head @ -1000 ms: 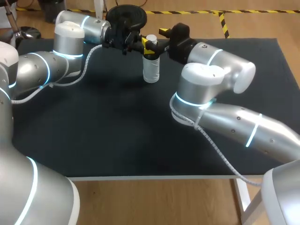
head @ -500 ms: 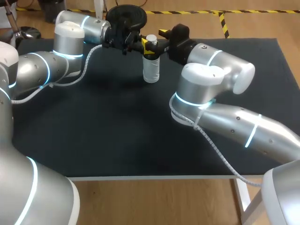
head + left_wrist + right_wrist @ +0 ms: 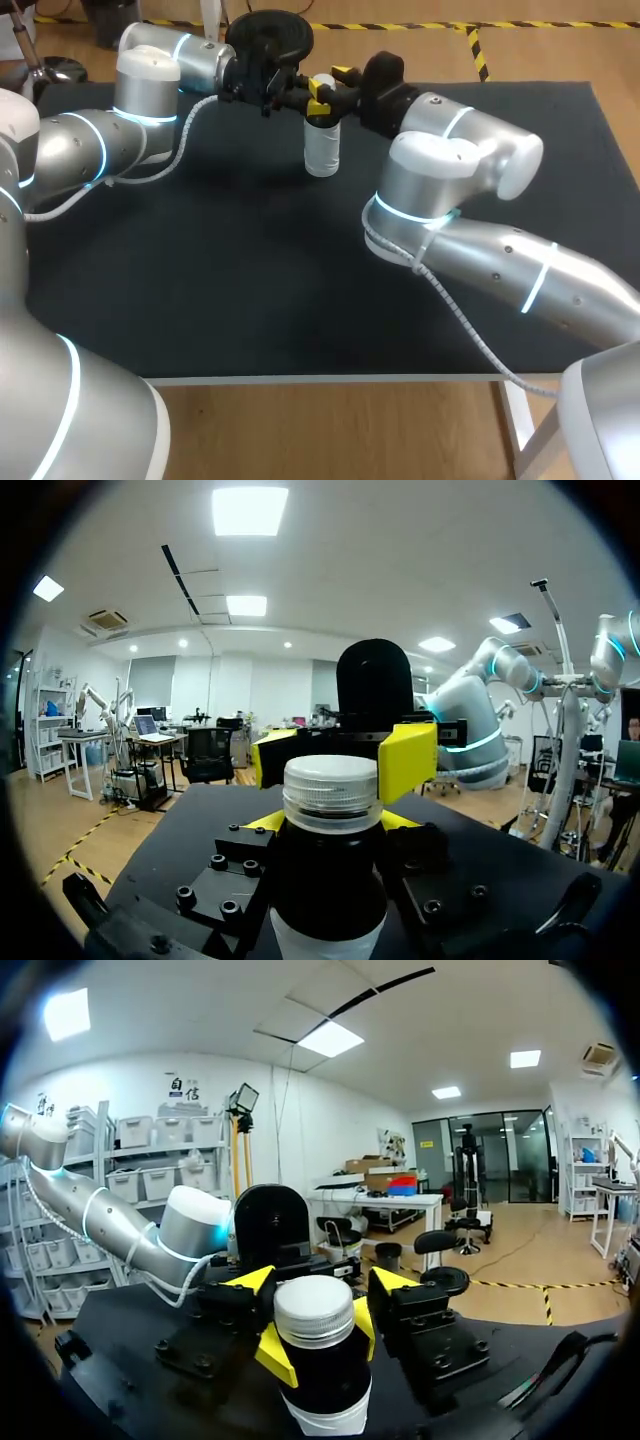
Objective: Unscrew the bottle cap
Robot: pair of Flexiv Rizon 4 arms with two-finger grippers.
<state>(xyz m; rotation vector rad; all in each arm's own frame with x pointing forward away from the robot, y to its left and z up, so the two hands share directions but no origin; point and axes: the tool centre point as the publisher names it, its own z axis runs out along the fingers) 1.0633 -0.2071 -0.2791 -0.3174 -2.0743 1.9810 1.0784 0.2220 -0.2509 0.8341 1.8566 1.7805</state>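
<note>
Bottle (image 3: 322,152) stands upright at the far middle of the desk (image 3: 250,280), its white ribbed cap (image 3: 331,780) seated on the neck and judged not yet off. Left gripper (image 3: 332,825) is clamped on the bottle just below the cap. Right gripper (image 3: 316,1312) comes from the opposite side, its yellow tips closing around the cap from two sides, not yet pressed to it. Only the left hold appears set; the turning is judged outstanding. Neck threads are covered — whether the cap has loosened at all cannot be told.

bottle (image 3: 322,155): clear, upright (dark band at neck) | cap (image 3: 331,780): white, ribbed, on
</note>
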